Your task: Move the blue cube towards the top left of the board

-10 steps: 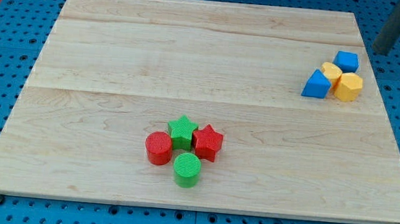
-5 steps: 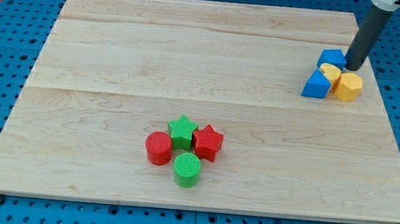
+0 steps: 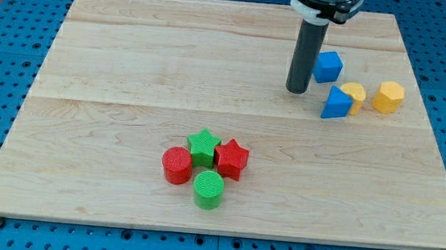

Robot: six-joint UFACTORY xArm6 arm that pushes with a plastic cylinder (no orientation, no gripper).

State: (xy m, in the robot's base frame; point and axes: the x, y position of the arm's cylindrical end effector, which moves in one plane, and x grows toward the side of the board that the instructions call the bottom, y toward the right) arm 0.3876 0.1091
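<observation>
Blue is the colour I am looking for, and the blue cube [image 3: 328, 66] is sitting near the view's top right of the wooden tabletop [image 3: 131, 68]. My tip [image 3: 296, 90] is standing just left of it, close beside it. I have no gripper, only the rod. A blue wedge-like block [image 3: 336, 103] is lying below the cube, touching a yellow block [image 3: 354, 96]. Another yellow block [image 3: 388, 97] is sitting apart, further right. Near the bottom middle, a red cylinder [image 3: 176, 165], a green star [image 3: 202, 147], a red star [image 3: 232, 158] and a green cylinder [image 3: 208, 189] are huddling together.
</observation>
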